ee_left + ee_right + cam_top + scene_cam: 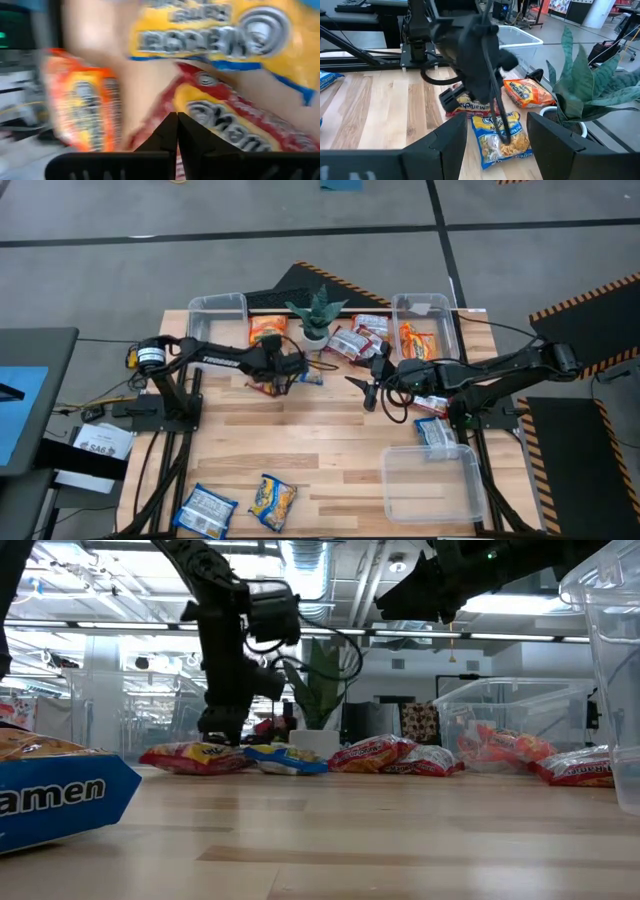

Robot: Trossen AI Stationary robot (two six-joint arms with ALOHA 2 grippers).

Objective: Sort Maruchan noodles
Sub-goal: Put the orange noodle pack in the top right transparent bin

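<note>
A red-and-yellow noodle packet (225,120) and a yellow-and-blue one (500,140) lie flat side by side on the wooden table (300,440), left of its middle. My left gripper (176,122) is shut and slants down right over the red-and-yellow packet (263,387). An orange packet (267,330) lies farther back by the left bin. My right gripper (362,388) hangs open above mid-table, facing the left gripper, with nothing between its fingers (547,130). My left gripper has its shut fingertips (218,735) right at the red-and-yellow packet's back part, slanting down from the table's left. Whether they touch it or have any of its wrapper between them, I cannot tell.
A potted plant (315,320) stands at the back centre between two clear bins (218,308) (420,315); the right one holds orange packets. More packets lie near the plant (355,340), by the right arm (435,430) and at the front left (205,508). A third bin (430,480) sits front right.
</note>
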